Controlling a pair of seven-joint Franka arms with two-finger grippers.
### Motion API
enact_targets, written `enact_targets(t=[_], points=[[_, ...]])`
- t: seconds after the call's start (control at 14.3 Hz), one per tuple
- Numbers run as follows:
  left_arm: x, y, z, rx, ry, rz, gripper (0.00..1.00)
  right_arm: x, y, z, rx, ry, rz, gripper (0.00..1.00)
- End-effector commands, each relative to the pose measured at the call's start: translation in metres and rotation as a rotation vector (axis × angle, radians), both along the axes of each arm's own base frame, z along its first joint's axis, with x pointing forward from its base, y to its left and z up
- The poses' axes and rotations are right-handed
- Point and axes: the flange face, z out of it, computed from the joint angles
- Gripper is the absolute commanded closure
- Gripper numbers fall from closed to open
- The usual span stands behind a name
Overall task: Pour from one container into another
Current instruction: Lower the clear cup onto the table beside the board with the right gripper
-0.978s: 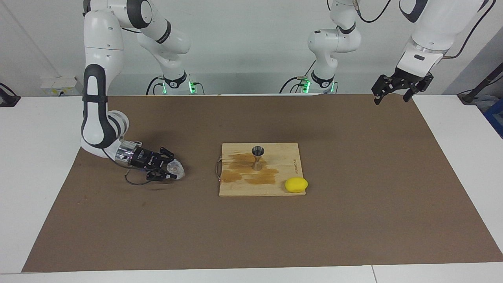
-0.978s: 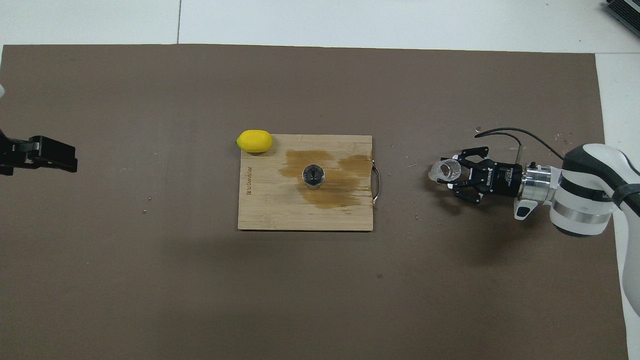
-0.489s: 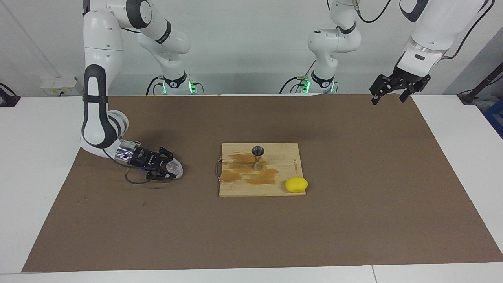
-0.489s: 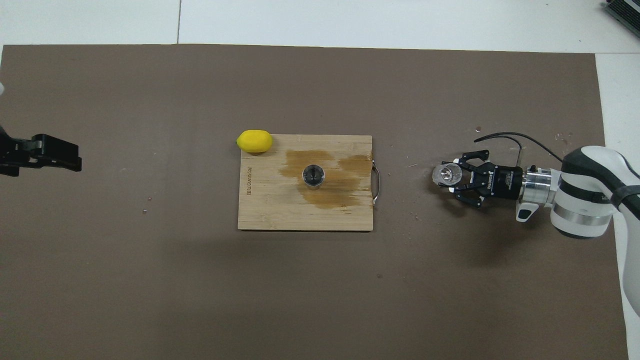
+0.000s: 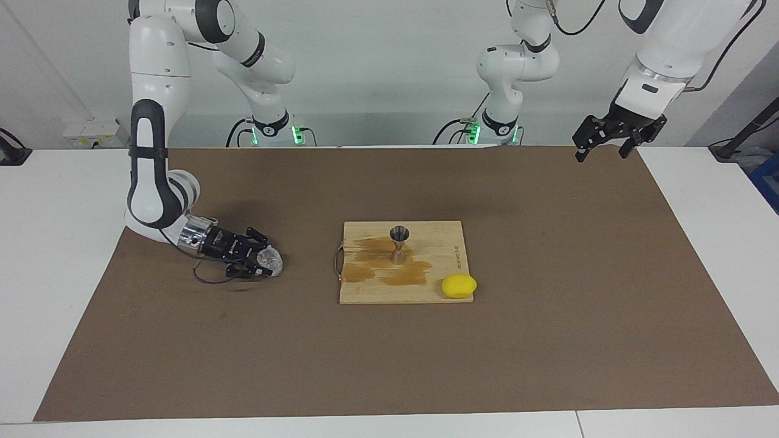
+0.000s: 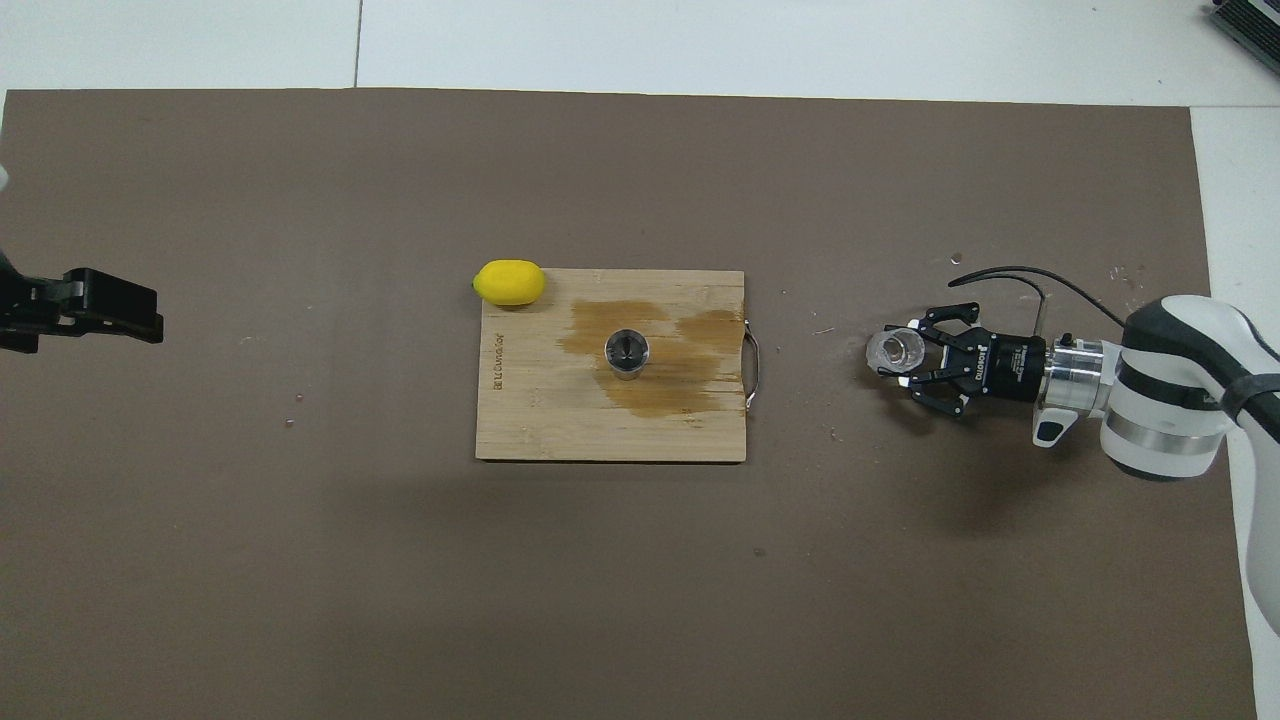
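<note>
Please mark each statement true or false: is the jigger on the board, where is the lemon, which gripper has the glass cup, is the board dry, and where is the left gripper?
1. The metal jigger stands upright on the wooden board. True.
2. The lemon lies inside the glass cup. False: it lies at the board's corner.
3. The right gripper is shut on the glass cup. True.
4. The board is dry. False: a brown stain spreads around the jigger.
5. The left gripper hangs over the jigger. False: it waits, open, over the mat's corner.
</note>
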Motion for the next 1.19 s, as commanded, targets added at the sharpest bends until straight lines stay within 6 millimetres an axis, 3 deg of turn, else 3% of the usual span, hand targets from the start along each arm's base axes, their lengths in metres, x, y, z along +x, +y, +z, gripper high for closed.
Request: enact_targets(t=[0.0, 0.21, 0.28, 0.35, 0.91, 1.05, 1.12], points=[[-0.004, 0.002, 0.004, -0.014, -0.011, 0.015, 0.00, -0.009, -0.007, -0.004, -0.041, 0.029, -0.024, 0.35], [-0.004, 0.003, 0.004, -0.014, -0.010, 0.016, 0.00, -0.009, -0.007, -0.004, -0.038, 0.037, -0.029, 0.24], [-0.004, 0.001, 0.004, -0.014, -0.011, 0.013, 0.00, -0.009, -0.007, -0.004, -0.034, 0.038, -0.026, 0.09], [-0.004, 0.002, 0.004, -0.012, -0.010, 0.015, 0.00, -0.009, -0.006, -0.003, -0.028, 0.035, -0.021, 0.01], [-0.004, 0.003, 0.004, -0.014, -0.010, 0.016, 0.00, -0.012, 0.002, 0.015, 0.082, 0.010, 0.047, 0.00], [-0.005, 0.003, 0.005, -0.014, -0.011, 0.018, 0.00, -0.011, 0.000, 0.026, 0.064, -0.005, 0.069, 0.00], [-0.005, 0.003, 0.005, -0.014, -0.011, 0.018, 0.00, -0.009, -0.001, 0.041, 0.039, -0.022, 0.087, 0.00]])
